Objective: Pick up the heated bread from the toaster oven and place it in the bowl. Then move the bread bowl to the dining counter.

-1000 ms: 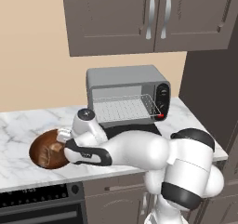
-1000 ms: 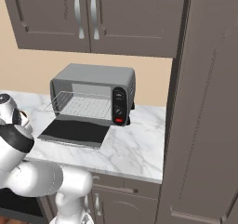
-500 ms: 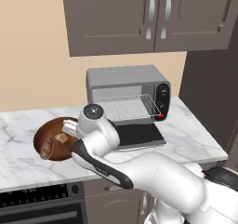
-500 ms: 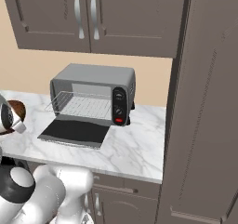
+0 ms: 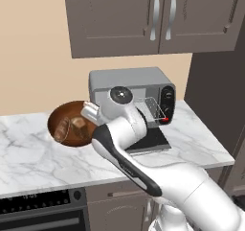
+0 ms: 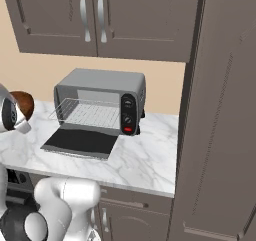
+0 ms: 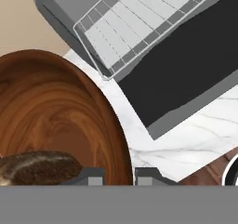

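Bowl (image 5: 71, 123) tilted, lifted off counter (image 5: 28, 158), rim pinched by gripper (image 7: 118, 174). Bread (image 7: 39, 168) inside. Toaster oven (image 6: 100, 102) door down.

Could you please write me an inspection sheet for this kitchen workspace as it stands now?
Surface: white grey-veined marble worktop over dark cabinet fronts.
Toaster oven: door dropped flat open, wire rack pulled out and bare.
Bowl: held tilted above the worktop, to the oven's left.
Bread: lies inside the bowl.
Clutter: nothing seen.
Gripper: fingers astride the bowl's rim, one inside and one outside.
Cables: nothing seen.
Surroundings: dark wall cabinets above, tall cabinet to the right, black range below left.
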